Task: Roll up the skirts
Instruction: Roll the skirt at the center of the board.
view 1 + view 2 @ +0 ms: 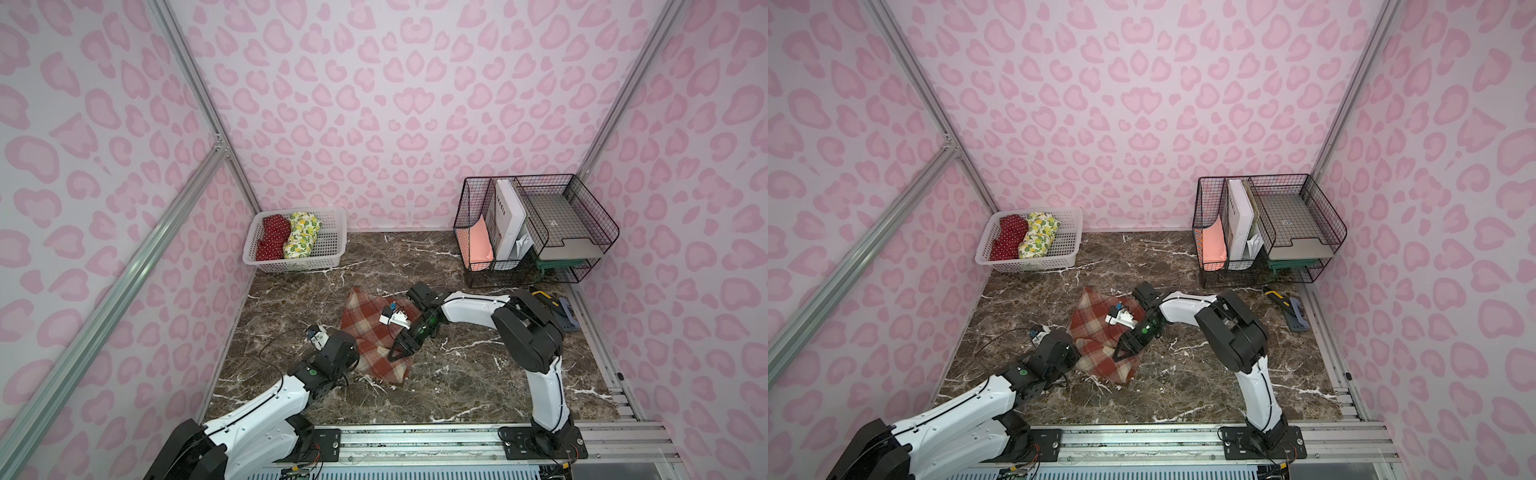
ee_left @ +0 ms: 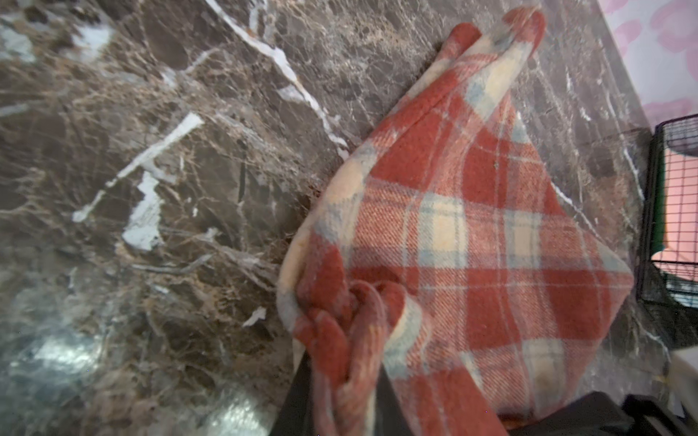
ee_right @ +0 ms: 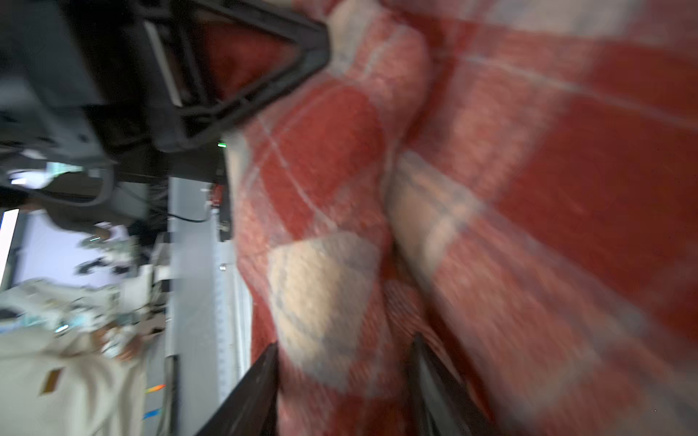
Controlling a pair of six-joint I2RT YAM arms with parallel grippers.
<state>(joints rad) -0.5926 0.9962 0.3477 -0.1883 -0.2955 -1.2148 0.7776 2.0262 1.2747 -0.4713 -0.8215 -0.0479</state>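
The rust-orange and cream plaid skirt [image 1: 374, 332] [image 1: 1096, 324] lies partly folded on the marble table in both top views. My left gripper [image 2: 347, 377] is shut on a bunched fold at its near left edge; in a top view the cloth and wrist hide its fingertips [image 1: 360, 347]. My right gripper [image 1: 392, 355] [image 3: 343, 358] sits on the skirt's near right part, jaws apart astride a ridge of cloth. The red polka-dot skirt [image 1: 272, 237] and the lemon skirt [image 1: 301, 235] lie rolled side by side in the white basket [image 1: 328, 253].
A black wire desk organizer [image 1: 536, 224] with papers and a tray stands at the back right. A yellow-and-black tool [image 1: 1277, 296] and a blue-grey object [image 1: 1298, 318] lie by the right rail. The basket is in the back left corner.
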